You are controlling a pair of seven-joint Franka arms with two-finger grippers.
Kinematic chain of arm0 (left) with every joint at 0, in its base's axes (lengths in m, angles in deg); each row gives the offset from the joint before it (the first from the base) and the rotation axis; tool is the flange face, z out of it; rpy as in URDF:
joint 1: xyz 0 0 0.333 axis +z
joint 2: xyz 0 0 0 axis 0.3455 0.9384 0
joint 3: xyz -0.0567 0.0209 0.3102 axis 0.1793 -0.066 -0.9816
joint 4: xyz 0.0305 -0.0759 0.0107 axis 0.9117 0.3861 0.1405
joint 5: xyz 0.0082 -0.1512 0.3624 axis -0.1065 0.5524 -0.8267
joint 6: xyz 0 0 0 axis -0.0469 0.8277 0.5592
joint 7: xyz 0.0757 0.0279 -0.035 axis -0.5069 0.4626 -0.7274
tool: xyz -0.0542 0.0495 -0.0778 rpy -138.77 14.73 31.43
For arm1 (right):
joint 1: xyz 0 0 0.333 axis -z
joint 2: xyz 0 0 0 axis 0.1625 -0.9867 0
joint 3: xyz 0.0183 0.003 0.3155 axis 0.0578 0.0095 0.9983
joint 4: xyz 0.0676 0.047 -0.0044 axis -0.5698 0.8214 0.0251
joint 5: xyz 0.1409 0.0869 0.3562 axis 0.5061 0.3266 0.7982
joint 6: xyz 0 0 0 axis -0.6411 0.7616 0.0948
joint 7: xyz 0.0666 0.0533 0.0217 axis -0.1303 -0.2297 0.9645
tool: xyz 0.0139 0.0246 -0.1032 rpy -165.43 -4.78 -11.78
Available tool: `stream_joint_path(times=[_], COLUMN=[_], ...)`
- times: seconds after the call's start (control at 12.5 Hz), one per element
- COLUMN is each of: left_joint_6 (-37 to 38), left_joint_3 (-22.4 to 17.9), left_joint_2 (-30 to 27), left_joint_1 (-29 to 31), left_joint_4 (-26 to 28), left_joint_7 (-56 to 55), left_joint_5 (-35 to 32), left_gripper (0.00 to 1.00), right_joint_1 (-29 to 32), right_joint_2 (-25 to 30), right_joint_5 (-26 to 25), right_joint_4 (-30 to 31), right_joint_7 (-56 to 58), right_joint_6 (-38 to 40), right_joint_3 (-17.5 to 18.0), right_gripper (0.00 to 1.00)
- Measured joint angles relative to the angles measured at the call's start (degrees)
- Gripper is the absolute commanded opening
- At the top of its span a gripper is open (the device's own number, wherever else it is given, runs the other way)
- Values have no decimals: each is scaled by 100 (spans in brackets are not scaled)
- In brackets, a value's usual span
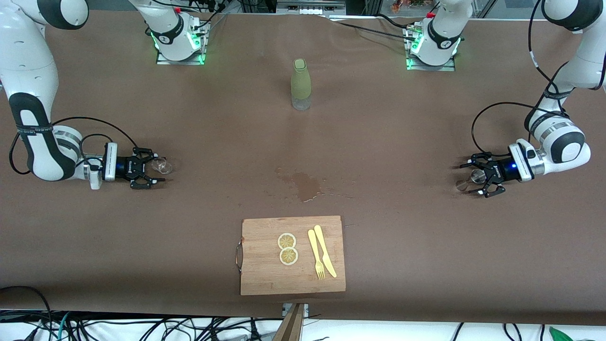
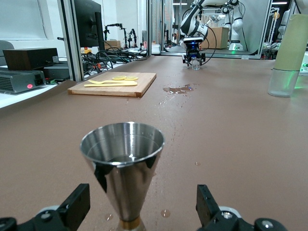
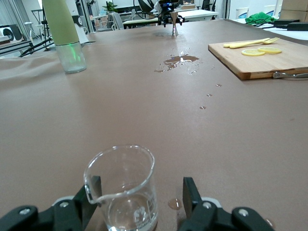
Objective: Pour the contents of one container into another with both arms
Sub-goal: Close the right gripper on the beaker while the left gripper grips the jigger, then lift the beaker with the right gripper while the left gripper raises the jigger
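A wet stain is seen mid-frame on the brown table. The left gripper is spread around the jigger, the right gripper around the glass cup.

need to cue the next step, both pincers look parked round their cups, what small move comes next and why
Probably closing both pincers. The right pincer sits open with the glass cup between its fingers, standing on the table. The left pincer is open around the steel jigger. Neither vessel looks gripped, so gripping should come before lifting and pouring.
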Motion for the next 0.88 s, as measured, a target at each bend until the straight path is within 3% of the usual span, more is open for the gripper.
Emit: stream_joint_path(times=[0.08, 0.32, 0.4, 0.88], left_joint_6=[2, 2, 2, 14], left_joint_3=[0, 3, 3, 40], left_joint_2=[9, 33, 36, 39], left_joint_1=[-38, -152, -169, -193], left_joint_4=[-5, -29, -39, -74], left_joint_7=[0, 1, 1, 1], left_joint_5=[50, 156, 165, 269], left_gripper=[50, 6, 0, 0], right_joint_1=[0, 0, 0, -227], right_joint_2=[0, 0, 0, 2], right_joint_5=[0, 0, 0, -229], right_joint_4=[0, -2, -4, -524], right_joint_7=[0, -8, -8, -845], right_joint_6=[0, 2, 2, 152], right_joint_3=[-2, -5, -5, 10], right_gripper=[53, 35, 31, 26])
